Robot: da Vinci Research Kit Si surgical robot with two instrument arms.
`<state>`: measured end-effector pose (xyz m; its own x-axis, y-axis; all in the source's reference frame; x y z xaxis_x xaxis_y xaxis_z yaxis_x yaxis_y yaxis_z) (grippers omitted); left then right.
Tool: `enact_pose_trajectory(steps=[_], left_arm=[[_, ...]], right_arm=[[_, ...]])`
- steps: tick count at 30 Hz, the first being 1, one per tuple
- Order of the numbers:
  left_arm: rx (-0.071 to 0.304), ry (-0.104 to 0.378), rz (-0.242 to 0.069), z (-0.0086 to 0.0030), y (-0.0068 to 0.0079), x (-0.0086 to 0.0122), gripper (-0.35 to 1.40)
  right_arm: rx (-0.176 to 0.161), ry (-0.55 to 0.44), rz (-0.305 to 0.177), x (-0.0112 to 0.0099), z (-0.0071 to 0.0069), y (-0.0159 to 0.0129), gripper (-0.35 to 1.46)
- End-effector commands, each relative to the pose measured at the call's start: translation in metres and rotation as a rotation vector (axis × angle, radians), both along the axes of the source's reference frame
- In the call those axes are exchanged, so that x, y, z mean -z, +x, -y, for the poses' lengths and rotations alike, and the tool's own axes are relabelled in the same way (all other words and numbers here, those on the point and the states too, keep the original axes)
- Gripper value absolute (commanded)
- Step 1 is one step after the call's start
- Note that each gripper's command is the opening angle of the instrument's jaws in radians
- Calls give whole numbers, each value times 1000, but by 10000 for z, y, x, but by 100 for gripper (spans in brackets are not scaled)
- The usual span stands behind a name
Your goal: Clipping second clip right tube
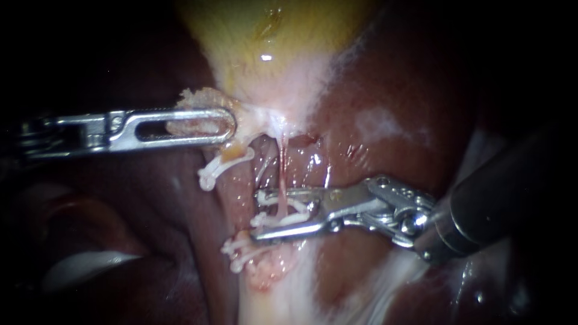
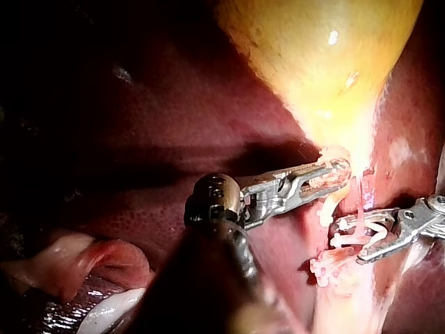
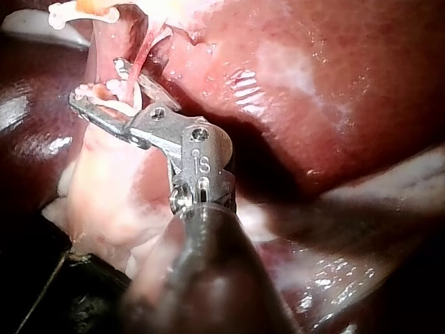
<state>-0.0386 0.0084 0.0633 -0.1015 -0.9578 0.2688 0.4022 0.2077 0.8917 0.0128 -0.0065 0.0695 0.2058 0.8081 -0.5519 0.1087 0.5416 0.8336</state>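
Right tube (image 1: pixel 281 171) sits inside right instrument's (image 1: pixel 259 215) clip (image 1: pixel 283 219); left instrument (image 1: pixel 229 125) grips gallbladder (image 1: pixel 271 36).

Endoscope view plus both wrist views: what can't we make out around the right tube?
Clip in the right instrument's jaws: whether it is latched; the jaws cover part of it.
Right tube: its run below the clip, endoscope view; lower jaw and tissue hide it.
Left instrument: shaft lost in shadow, endoscope view.
Gallbladder: upper part cut off by the endoscope view's edge.
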Motion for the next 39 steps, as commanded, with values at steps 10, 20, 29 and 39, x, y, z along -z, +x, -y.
enact_pose_trajectory(steps=[10, 20, 29, 39], left_arm=[[-1, 0, 1, 0, 0, -1, -35], [-1, -1, 1, 0, 0, -2, -35], [-1, -1, 1, 0, 0, -2, -35], [-1, -1, 1, 0, 0, -2, -35]], right_arm=[[11, 47, -93, 25, -1, 3, 46], [11, 48, -97, 26, -2, 2, 45], [6, 64, -88, 22, -6, -11, -8], [7, 100, -28, 20, -10, -18, -35]])
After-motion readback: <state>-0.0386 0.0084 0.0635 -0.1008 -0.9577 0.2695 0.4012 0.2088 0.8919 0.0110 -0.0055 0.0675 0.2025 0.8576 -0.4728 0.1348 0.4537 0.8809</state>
